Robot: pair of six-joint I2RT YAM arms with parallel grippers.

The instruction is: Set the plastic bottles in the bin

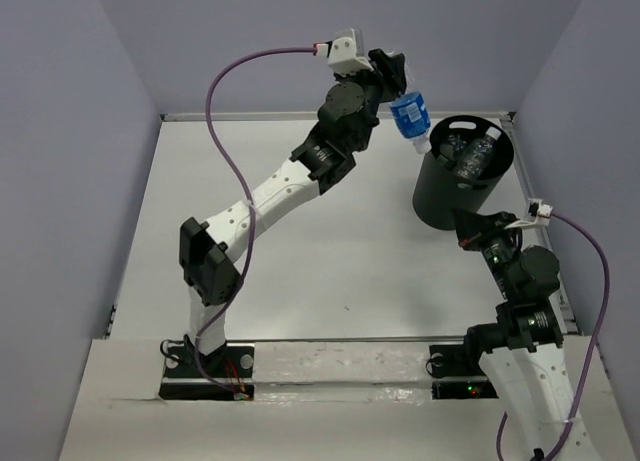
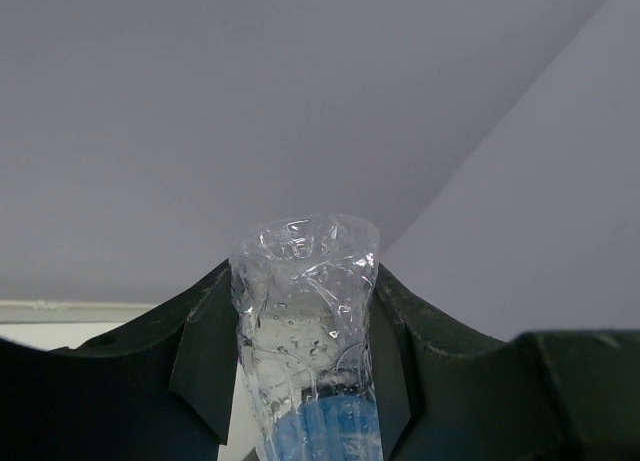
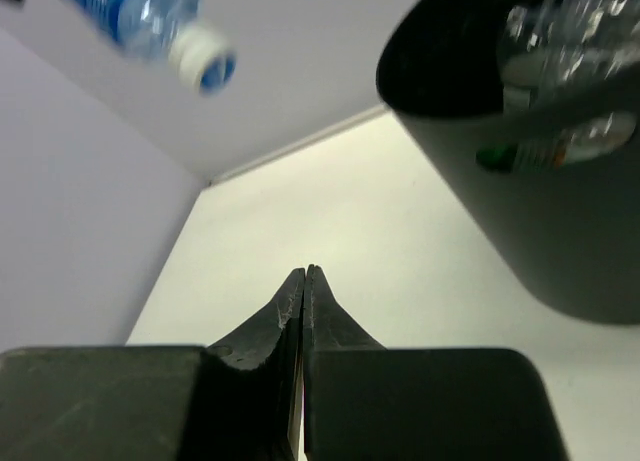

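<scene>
My left gripper [image 1: 393, 78] is raised high at the back and is shut on a clear plastic bottle with a blue label [image 1: 409, 116]. The bottle hangs cap down, just left of the black bin's rim [image 1: 432, 141]. In the left wrist view the bottle's clear base [image 2: 305, 311] sits squeezed between my fingers [image 2: 205, 366]. The bin holds several clear bottles [image 1: 478, 149]; one with a green and orange label shows in the right wrist view [image 3: 530, 156]. My right gripper [image 3: 304, 273] is shut and empty, well above the table just in front of the bin [image 3: 540, 211].
Pale walls close in the white table [image 1: 330, 251] on three sides. The held bottle's white cap [image 3: 203, 61] shows at the top left of the right wrist view. Purple cables loop from both wrists.
</scene>
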